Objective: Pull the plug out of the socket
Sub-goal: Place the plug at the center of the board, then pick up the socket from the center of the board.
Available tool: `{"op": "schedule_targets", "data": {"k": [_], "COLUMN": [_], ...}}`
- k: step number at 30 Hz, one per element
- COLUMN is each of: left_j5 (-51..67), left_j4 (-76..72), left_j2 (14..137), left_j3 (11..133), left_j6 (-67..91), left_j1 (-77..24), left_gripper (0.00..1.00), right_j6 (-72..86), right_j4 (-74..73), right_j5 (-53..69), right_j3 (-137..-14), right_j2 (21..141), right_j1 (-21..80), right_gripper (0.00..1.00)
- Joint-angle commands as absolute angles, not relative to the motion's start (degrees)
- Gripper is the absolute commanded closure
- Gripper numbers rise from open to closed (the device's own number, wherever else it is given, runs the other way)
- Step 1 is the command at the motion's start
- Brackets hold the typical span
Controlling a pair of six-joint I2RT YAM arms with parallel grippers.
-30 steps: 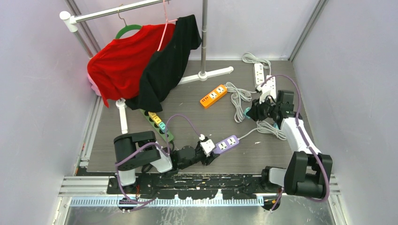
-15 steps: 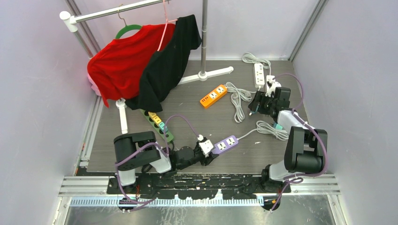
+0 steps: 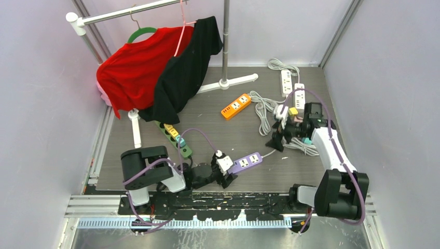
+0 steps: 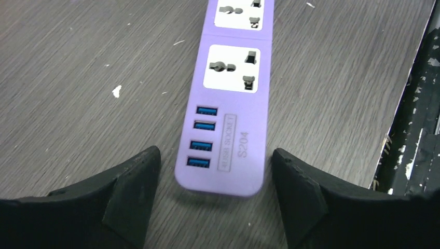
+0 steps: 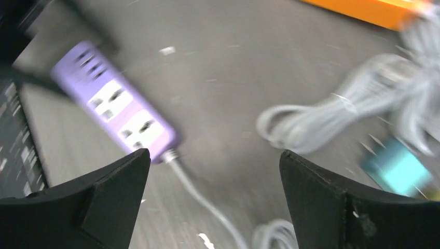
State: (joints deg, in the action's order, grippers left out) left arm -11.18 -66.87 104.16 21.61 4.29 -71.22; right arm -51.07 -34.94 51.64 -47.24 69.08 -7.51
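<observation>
The purple socket strip (image 4: 228, 104) lies on the tabletop (image 4: 78, 52), low in the middle of the top view, its holes bare. A teal plug (image 5: 398, 168) lies apart, so the pull looks done. The left hand (image 4: 214, 158) and right hand (image 5: 214, 154) gape wide, holding nothing.

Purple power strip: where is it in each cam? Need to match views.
Top external: purple power strip low centre, at the left gripper.
Left wrist: centre, USB end between open fingers.
Right wrist: upper left, blurred.
Shared landmark: black rail near the strip.
</observation>
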Motion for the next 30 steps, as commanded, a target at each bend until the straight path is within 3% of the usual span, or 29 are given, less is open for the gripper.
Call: {"op": "schedule_targets", "data": {"k": [1,5,11,23,28,30], "left_j5": [-12.9,-11.5,-12.1,-22.6,-26.6,-27.6], "left_j4": [-60.7,-50.6,-29.0,3.9,10.6,13.4], "left_j2": [97.4,89.1,73.9,35.1,20.9,20.5], "left_j3": [20.3,22.3,23.6,18.8,15.4,15.9], "left_j6": [6.6,8.0,14.5,35.5,41.0,42.3], "left_j1": [-71.1,-71.6,-72.2,-72.3,-72.2,-72.3], "left_gripper": [0.18,0.16,0.19,0.2,0.16,0.16], "right_j6": [-102.5,-104.2,-90.4,-75.2,-75.1,-75.1], "right_j4": [-68.8,-66.8,-52.5,-35.2,-35.4,-35.8], "right_j5": [64.7,59.8,52.8,39.7,34.6,33.6], "right_j3": [-48.2,-47.4,-44.2,-41.6,-42.5,-42.9], "right_j2": [73.1,75.1,73.7,78.2,80.7,81.5], "right_j1": [-4.1,2.4,11.7,26.7,31.1,32.1], "right_gripper": [0.0,0.0,0.0,0.0,0.07,0.11]}}
